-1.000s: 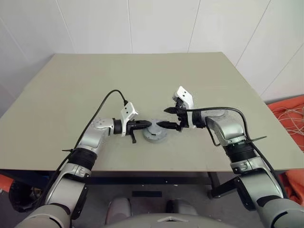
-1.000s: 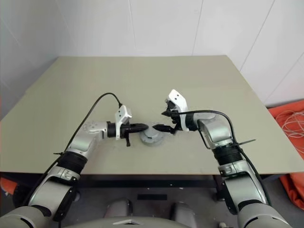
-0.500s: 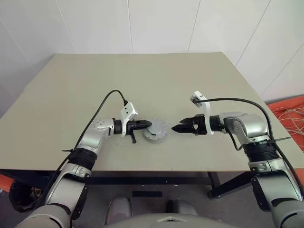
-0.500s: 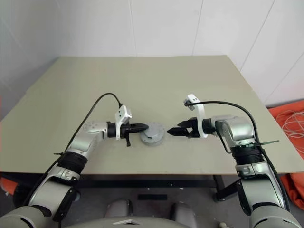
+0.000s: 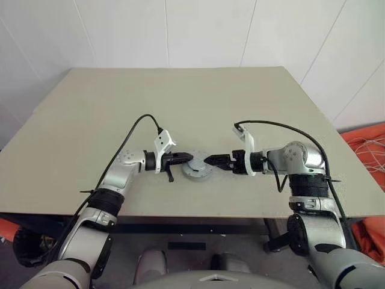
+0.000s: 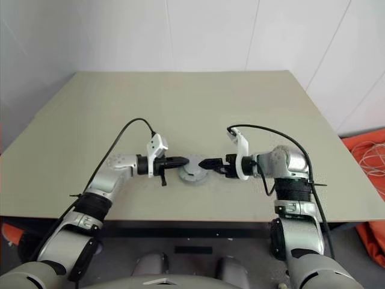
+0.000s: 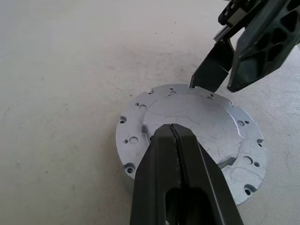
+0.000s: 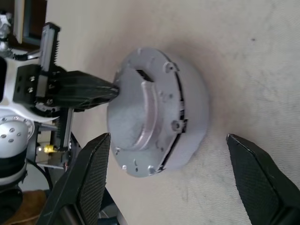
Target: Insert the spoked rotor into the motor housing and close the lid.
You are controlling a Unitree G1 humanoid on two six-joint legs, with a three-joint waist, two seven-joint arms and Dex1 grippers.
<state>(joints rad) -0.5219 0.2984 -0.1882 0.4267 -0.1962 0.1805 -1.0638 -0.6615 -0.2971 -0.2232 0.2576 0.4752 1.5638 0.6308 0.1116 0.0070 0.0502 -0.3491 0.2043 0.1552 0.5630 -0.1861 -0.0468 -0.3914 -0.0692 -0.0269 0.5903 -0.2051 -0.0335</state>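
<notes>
The motor housing [image 5: 197, 173] stands near the table's front edge with the grey notched lid [image 7: 187, 117] lying on top of it. A dark seam shows between lid [image 8: 136, 117] and housing [image 8: 194, 117] in the right wrist view. The spoked rotor is hidden. My left gripper [image 5: 187, 158] is shut, its tip resting on the lid's left part. My right gripper [image 5: 210, 161] is open and level at the housing's right side, its two fingers [image 8: 93, 173] spread narrower than the housing, one fingertip [image 7: 206, 75] close to the lid's rim.
The beige table [image 5: 180, 102] stretches far behind the housing. Its front edge runs just below both arms. An orange heap with pale cables [image 5: 370, 144] lies on the floor at the right. Black cables loop from both wrists.
My right gripper left the lid, swung out to the right while rolling over, and came back to the housing's right side, still open. The left gripper and the lid stayed put.
</notes>
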